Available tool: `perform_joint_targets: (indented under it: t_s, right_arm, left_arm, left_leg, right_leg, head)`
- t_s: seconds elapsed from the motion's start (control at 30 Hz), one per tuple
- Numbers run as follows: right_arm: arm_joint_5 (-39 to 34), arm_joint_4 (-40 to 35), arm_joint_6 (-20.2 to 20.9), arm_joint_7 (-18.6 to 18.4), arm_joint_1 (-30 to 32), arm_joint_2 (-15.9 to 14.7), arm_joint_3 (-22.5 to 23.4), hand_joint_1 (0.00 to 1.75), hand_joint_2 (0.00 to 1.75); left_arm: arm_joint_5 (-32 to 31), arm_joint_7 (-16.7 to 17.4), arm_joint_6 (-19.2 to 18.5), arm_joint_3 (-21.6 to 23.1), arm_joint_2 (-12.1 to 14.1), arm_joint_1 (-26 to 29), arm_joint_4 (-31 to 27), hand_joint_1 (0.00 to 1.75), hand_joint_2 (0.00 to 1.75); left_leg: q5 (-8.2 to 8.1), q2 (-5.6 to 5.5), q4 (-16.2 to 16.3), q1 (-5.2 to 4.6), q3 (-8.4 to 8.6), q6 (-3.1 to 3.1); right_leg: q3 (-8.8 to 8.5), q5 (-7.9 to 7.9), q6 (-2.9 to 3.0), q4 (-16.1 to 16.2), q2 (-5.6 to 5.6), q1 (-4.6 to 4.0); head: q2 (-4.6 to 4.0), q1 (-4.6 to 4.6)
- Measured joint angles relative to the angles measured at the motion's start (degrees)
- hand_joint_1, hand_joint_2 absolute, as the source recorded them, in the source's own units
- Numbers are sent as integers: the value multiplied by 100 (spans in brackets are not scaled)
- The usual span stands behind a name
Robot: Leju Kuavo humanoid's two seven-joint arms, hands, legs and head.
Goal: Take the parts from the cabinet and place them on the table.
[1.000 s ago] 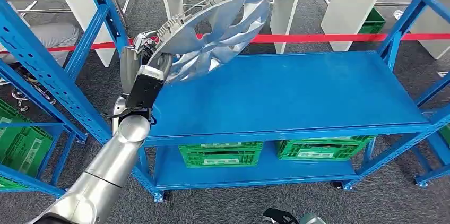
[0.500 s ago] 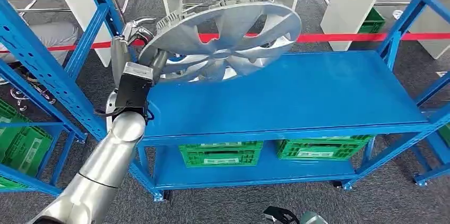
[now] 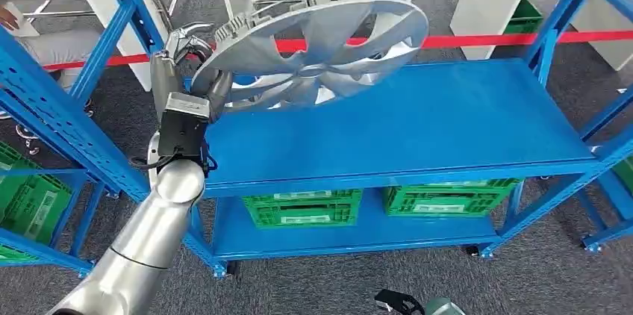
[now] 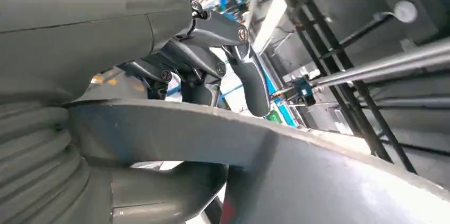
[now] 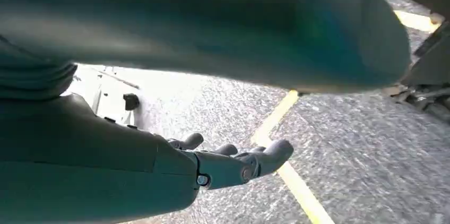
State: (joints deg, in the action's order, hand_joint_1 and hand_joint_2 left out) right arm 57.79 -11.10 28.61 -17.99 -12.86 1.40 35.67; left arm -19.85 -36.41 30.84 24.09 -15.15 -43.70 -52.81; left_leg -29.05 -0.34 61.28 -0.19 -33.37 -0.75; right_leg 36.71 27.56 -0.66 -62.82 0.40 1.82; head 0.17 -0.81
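— Holding item: left hand (image 3: 186, 57) gripped silver wheel cover (image 3: 321, 50) at its rim, above the left end of the blue table (image 3: 448, 121). Orientation?

— Disc tilted, face angled up toward the camera, far edge higher; round, so no long axis.

— Wrist-view additions?

— Left wrist view: fingers (image 4: 252, 83) curled over the cover's rim (image 4: 223, 139), thumb beneath. Right wrist view: right hand (image 5: 233, 163) empty, fingers loosely spread over grey floor (image 5: 361, 149) with yellow line (image 5: 297, 192).
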Motion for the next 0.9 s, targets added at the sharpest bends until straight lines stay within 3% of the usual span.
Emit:
perform_joint_targets:
  t_s: [0.07, 0.1, 0.17, 0.2, 0.23, 0.27, 0.33, 0.37, 0.4, 0.43, 0.5, 0.53, 0.57, 0.6, 0.67, 0.7, 0.73, 0.77, 0.8, 0.83, 0.87, 0.9]
  right_arm:
    - [6, 0, 0, 2, -9, 2, 7, 0, 0]
    - [22, 0, 0, 2, -15, 0, 13, 0, 0]
    - [35, 0, 0, 2, -14, 0, 20, 0, 0]
    - [35, 0, 0, 2, -13, 0, 22, 0, 0]
    - [37, 0, 0, 2, -13, 0, 22, 0, 0]
    - [39, 0, 0, 2, -13, 0, 22, 0, 0]
    - [44, 0, 0, 2, -14, 0, 22, 0, 0]
    - [46, 0, 0, 2, -17, 0, 22, 0, 0]
    - [46, 0, -2, 5, -14, 2, 22, 0, 0]
    - [48, 0, -2, 4, -14, -2, 22, 0, 0]
    - [48, 0, -2, 7, -19, -2, 24, 0, 0]
    - [48, 0, -2, 4, -11, -2, 24, 0, 0]
    - [48, 0, -2, 4, -6, -2, 24, 0, 0]
    - [50, 0, 8, 4, -11, -2, 26, 0, 0]
    - [50, 0, 15, 2, -11, -7, 24, 0, 0]
    - [50, 0, -5, 2, -13, -7, 26, 0, 0]
    - [50, 0, -7, 0, -13, -7, 26, 0, 0]
    - [52, 0, -7, 0, -12, -7, 26, 0, 0]
    - [52, 0, -7, -6, -12, -7, 26, 0, 0]
    - [52, 0, -7, -9, -14, -7, 26, 0, 0]
    - [52, -2, -7, -9, -19, -7, 26, 0, 0]
    - [50, -15, -7, -7, -33, -7, 26, 0, 0]
  left_arm:
    - [0, 7, 0, 2, 15, 16, -20, 175, 175]
    - [2, 7, 0, 2, 24, 14, -37, 175, 175]
    - [0, 18, 0, 4, 31, 21, -59, 175, 175]
    - [0, 26, 0, 4, 41, 31, -63, 175, 175]
    - [2, 26, 0, 4, 52, 48, -63, 175, 175]
    - [0, 33, 0, 4, 63, 61, -66, 175, 175]
    - [0, 39, 0, 9, 61, 59, -83, 175, 175]
    - [0, 39, 0, 13, 59, 51, -112, 175, 175]
    - [0, 39, 0, 17, 52, 51, -144, 175, 175]
    - [0, 35, 0, 22, 52, 45, -160, 175, 175]
    - [0, 35, 0, 24, 55, 26, -164, 175, 175]
    - [0, 39, 0, 26, 55, 29, -168, 175, 175]
    - [0, 37, 0, 33, 52, 24, -168, 175, 175]
    - [0, 37, 0, 37, 41, 22, -173, 175, 175]
    - [0, 39, 0, 39, 35, 21, -177, 175, 175]
    - [0, 39, -2, 39, 37, 33, -175, 175, 175]
    - [0, 39, -7, 39, 39, 52, -173, 175, 175]
    - [0, 39, -15, 39, 44, 69, -170, 175, 175]
    - [2, 42, -33, 39, 46, 79, -168, 175, 175]
    - [13, 46, -53, 39, 46, 78, -157, 175, 175]
    - [26, 50, -79, 39, 46, 77, -155, 175, 175]
    - [44, 57, -85, 39, 43, 75, -157, 175, 175]
  left_leg:
    - [-146, 6, 104, 19, -84, -68]
    - [-405, 10, 392, 25, -186, -101]
    - [-831, 10, 1169, 30, -471, -126]
    - [-948, 11, 1484, 30, -575, -124]
    - [-932, 10, 1591, 29, -582, -109]
    - [-804, 9, 1454, 23, -476, -78]
    - [-348, 7, 583, -18, 53, 48]
    - [-312, 9, 119, -60, 328, 131]
    - [-430, 20, -71, -68, 446, 146]
    - [-288, 26, -74, -86, 420, 95]
    - [-211, 20, -130, -124, 334, 127]
    - [-102, 30, -239, -89, 320, 169]
    - [19, 75, -323, -50, 336, 173]
    - [131, 54, -384, -43, 254, 231]
    - [287, 55, -387, -40, 72, 245]
    - [349, 56, -378, -41, -16, 243]
    - [414, 63, -362, -42, -115, 240]
    - [470, 67, -341, -40, -207, 234]
    - [530, 67, -311, -34, -314, 221]
    - [583, 67, -267, -26, -423, 199]
    - [615, 66, -226, -20, -494, 178]
    - [647, 61, -151, -49, -594, 136]
  right_leg:
    - [44, -59, 105, 33, -5, 20]
    - [71, -95, 158, 46, -7, 16]
    - [139, -151, 197, 46, -17, -3]
    - [179, -184, 207, 45, -21, -18]
    - [221, -223, 216, 45, -22, -34]
    - [265, -260, 217, 45, -20, -51]
    - [358, -359, 216, 47, -14, -90]
    - [383, -401, 211, 48, -16, -95]
    - [398, -451, 174, 72, -18, -100]
    - [382, -511, 131, 123, -25, -69]
    - [361, -654, 47, 229, -28, -44]
    - [361, -723, -4, 306, -22, -84]
    - [409, -639, -4, 278, -11, -54]
    - [477, -299, -32, 124, -18, -66]
    - [649, 377, -70, -613, -17, -70]
    - [719, 551, -85, -1011, -17, -70]
    - [740, 556, -96, -1311, -17, -72]
    - [676, 426, -102, -1371, -17, -71]
    - [476, 199, -107, -1214, -20, -66]
    - [165, 30, -109, -836, -22, -63]
    - [-123, 11, -111, -467, -28, -61]
    - [-508, 294, -93, 117, -29, -80]
  head:
    - [0, -4]
    - [0, -7]
    - [0, -7]
    - [0, -9]
    - [0, -7]
    - [0, -9]
    - [0, -7]
    - [0, -4]
    - [0, 4]
    - [0, -9]
    - [0, -4]
    - [0, -9]
    - [0, -9]
    - [0, 11]
    - [0, 17]
    - [0, 20]
    - [0, 17]
    - [0, 20]
    - [0, 20]
    - [0, 20]
    - [0, 20]
    - [0, 22]
